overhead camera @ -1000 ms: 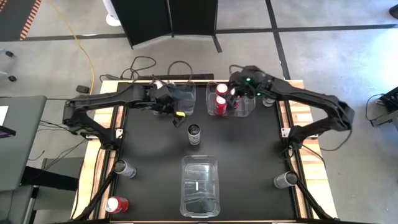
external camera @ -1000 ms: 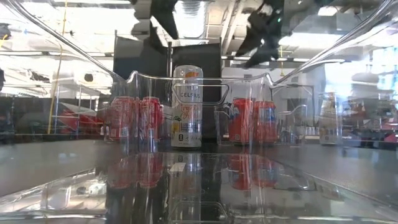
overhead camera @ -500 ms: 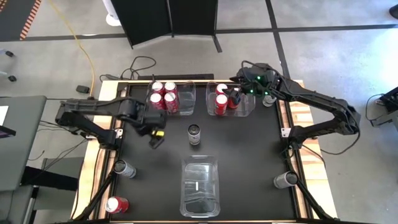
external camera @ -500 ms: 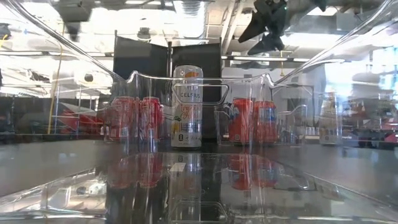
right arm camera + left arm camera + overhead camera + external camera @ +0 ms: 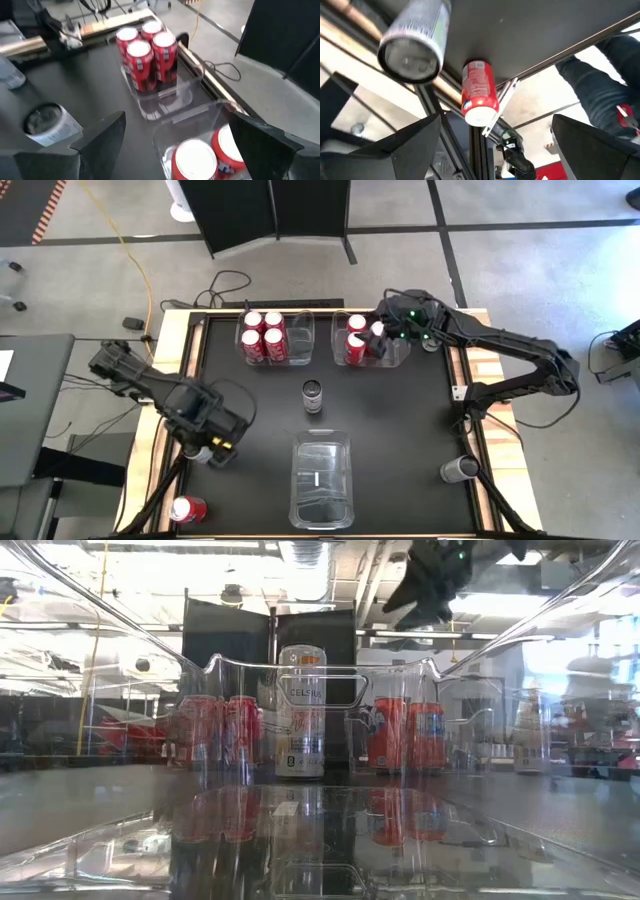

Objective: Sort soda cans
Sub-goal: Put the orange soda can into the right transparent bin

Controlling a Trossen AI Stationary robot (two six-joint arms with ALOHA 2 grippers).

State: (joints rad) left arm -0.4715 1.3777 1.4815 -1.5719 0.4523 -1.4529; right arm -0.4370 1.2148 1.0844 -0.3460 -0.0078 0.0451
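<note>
Left hand point(image 5: 218, 448) open, I see it high over front-left corner of black bench point(image 5: 400, 420), just beside grey soda can point(image 5: 415, 42); red soda can point(image 5: 479, 92) stands further at corner. Right hand point(image 5: 378, 332) open too, over rear right clear plastic bin point(image 5: 400, 358) holding red cans point(image 5: 192, 160). Four red cans point(image 5: 263, 335) in rear left clear bin point(image 5: 303, 330). One grey can point(image 5: 313, 394) stands at bench centre, another grey can point(image 5: 460, 470) front-right.

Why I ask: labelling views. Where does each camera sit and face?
High: overhead, straight down; both arms show.
Low: table height, level through clear bin; right gripper at top.
Left wrist: front-left corner, facing grey can, red can; own fingers.
Right wrist: over back bins, facing four red cans; own fingers.
Shared: centre can in high, low, right wrist.
</note>
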